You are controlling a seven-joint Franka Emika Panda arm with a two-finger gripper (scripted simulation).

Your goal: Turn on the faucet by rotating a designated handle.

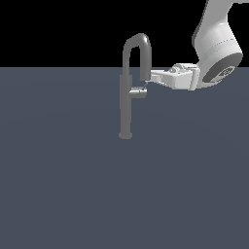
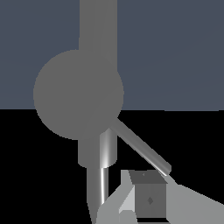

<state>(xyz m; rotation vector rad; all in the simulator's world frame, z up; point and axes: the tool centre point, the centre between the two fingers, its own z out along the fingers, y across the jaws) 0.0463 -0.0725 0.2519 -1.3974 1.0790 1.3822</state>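
End effector (image 1: 147, 85) sits at the tip of the handle (image 1: 137, 93) on the faucet (image 1: 127, 92); finger opening cannot be determined. Recommend maintaining firm contact and pushing tangentially around the column, avoiding slip-off.

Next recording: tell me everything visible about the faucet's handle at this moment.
The handle is a short grey cylindrical stub that looks like metal, lighter along its top. It sticks out level from the upright column of the faucet toward the exterior view's right, below the downturned spout tip. The gripper sits at its outer end, fingertips seemingly touching it; whether it is actually clamped cannot be told.
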